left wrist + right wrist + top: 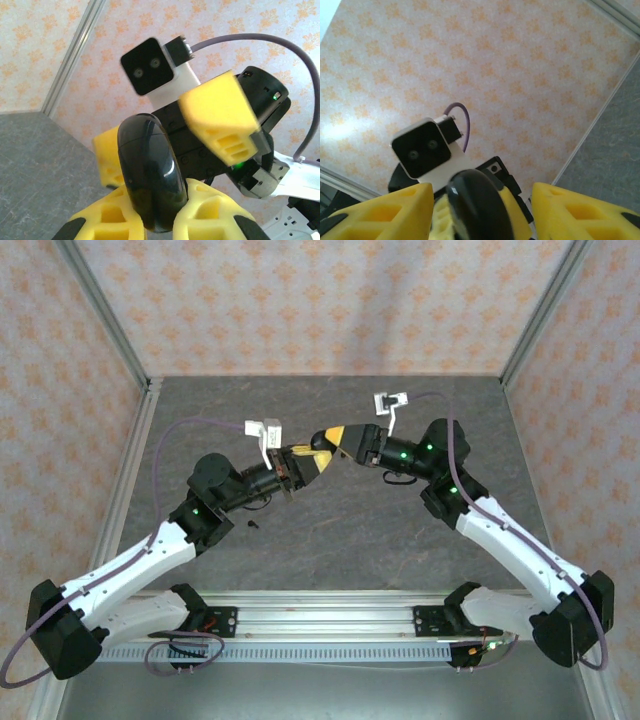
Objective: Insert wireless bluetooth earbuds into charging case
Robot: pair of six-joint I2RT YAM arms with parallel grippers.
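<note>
A glossy black oval charging case (150, 170) is held up in the air over the table's middle, and my left gripper (303, 462) is shut on its lower end. Both yellow fingers (215, 215) of that gripper press its sides. My right gripper (335, 440) meets it from the opposite side and is open, one finger (385, 215) on each side of the case (480, 205) with a gap left and right. A tiny black speck (252, 523), seemingly one of the black earbuds, lies on the table near the left arm. The case's inside is hidden.
The grey table (330, 530) is walled by patterned panels with metal posts at the corners. Each wrist camera faces the other's white camera block (420, 147), so the two grippers are very close together. An aluminium rail (320, 605) runs along the near edge.
</note>
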